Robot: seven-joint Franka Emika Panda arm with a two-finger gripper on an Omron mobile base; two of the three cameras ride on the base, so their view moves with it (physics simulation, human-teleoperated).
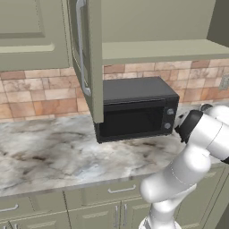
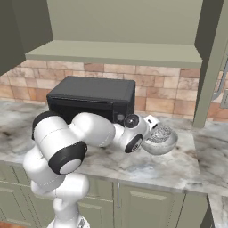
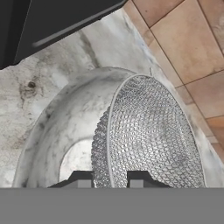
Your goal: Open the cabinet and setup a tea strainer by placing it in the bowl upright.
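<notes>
Gripper point(image 3: 109, 177), on the arm stretched low across the counter, pinches the tea strainer point(image 3: 148, 135) inside the bowl point(image 3: 61, 131).

I see a silver mesh tea strainer point(image 3: 148, 135), speckled grey-white bowl point(image 3: 65, 127), black microwave point(image 2: 93, 100), olive-green cabinet point(image 2: 120, 53).

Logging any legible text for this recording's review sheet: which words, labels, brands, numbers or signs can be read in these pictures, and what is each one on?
None: no readable text in any view.
Microwave: no brand or digits legible; its knobs and front panel are too small and blurred.
Bowl, tea strainer, cabinet, counter: no print or labels visible.
Wall plate on the brick backsplash: unmarked.
</notes>
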